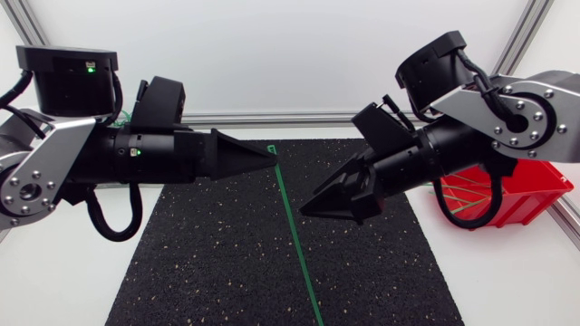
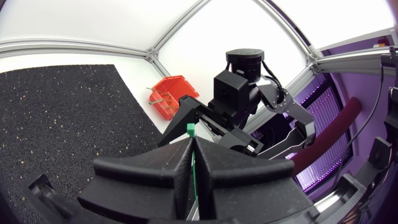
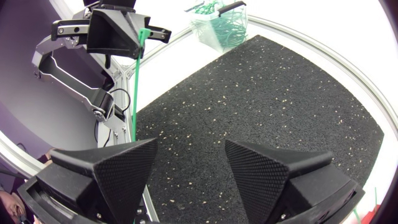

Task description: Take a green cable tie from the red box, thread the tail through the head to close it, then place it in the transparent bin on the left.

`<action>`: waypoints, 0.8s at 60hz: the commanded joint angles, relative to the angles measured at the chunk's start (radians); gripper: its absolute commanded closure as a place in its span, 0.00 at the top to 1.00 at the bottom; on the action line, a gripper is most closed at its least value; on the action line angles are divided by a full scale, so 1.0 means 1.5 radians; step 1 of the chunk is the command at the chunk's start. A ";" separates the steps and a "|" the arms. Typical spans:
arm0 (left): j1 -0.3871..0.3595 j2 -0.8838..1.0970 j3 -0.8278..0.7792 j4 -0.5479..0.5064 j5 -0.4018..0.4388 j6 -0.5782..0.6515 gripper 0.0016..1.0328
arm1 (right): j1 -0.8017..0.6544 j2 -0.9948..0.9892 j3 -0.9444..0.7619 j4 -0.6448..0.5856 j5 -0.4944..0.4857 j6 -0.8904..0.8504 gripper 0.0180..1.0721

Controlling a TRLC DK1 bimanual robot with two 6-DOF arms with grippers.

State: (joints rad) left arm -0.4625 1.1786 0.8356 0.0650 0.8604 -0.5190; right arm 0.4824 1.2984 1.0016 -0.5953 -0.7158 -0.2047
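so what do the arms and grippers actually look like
Both the left arm and right arm have silver-grey bolted links, black joints and looping black cables; the left shows green lights. The left gripper and right gripper are matte black wedge pairs.

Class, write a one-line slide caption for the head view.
The left gripper, shut on a green cable tie near its head, hangs it over the black mat beside the open right gripper.

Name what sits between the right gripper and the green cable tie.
Nothing: the head view shows only bare black mat between the right gripper and the cable tie held by the left gripper.
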 commanded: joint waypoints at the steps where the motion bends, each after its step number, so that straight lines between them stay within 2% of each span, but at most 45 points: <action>1: 0.004 -0.006 0.025 -0.005 0.011 0.011 0.04 | 0.001 -0.018 -0.021 0.023 0.023 0.023 0.77; 4: 0.003 -0.003 0.028 -0.008 0.011 0.011 0.04 | 0.005 -0.028 -0.031 0.046 0.034 0.041 0.77; 14: 0.006 0.006 0.039 -0.023 0.012 0.013 0.04 | 0.061 -0.088 -0.084 0.142 0.186 0.038 0.77; 20: 0.006 0.007 0.042 -0.032 0.013 0.018 0.04 | 0.068 -0.107 -0.106 0.175 0.214 -0.005 0.77; 27: 0.008 0.008 0.044 -0.039 0.017 0.022 0.04 | 0.068 -0.107 -0.105 0.161 0.222 -0.039 0.77; 29: 0.009 0.009 0.045 -0.039 0.022 0.022 0.04 | 0.066 -0.107 -0.094 0.136 0.201 -0.040 0.77; 35: 0.014 0.012 0.046 -0.039 0.024 0.029 0.04 | 0.017 -0.085 -0.050 0.054 0.076 -0.038 0.77; 38: 0.018 0.015 0.047 -0.039 0.029 0.031 0.04 | -0.004 -0.082 -0.045 0.039 0.017 -0.037 0.77; 48: 0.020 0.021 0.052 -0.044 0.040 0.035 0.04 | -0.009 -0.066 -0.061 0.010 -0.099 -0.030 0.77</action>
State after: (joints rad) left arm -0.4385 1.1942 0.8776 -0.0006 0.9070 -0.4885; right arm 0.4690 1.1732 0.9112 -0.5629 -0.8062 -0.2470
